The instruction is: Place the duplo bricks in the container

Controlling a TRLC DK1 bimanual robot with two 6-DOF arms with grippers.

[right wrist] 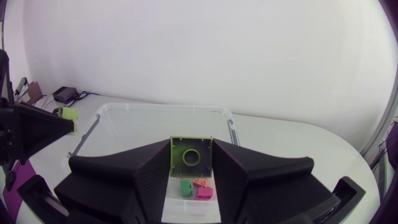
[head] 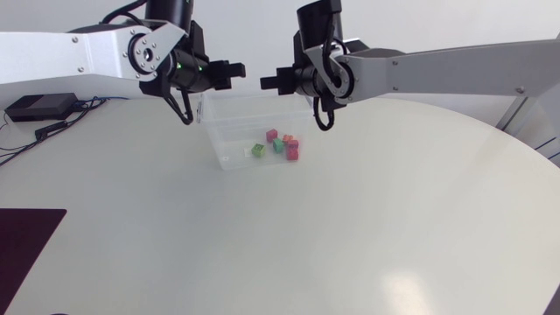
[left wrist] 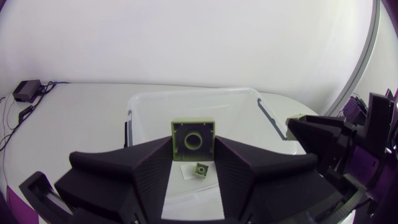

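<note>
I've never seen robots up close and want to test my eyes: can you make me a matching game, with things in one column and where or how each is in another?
Things:
1. left tool
2. magenta brick
3. clear container

Places or states:
A. lies inside the container
B. stands on the white table
C. shut on a pale green brick

Pairs: 1-C, 2-A, 3-B.

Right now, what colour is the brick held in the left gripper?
Pale green; the brick shows best in the left wrist view.
</note>
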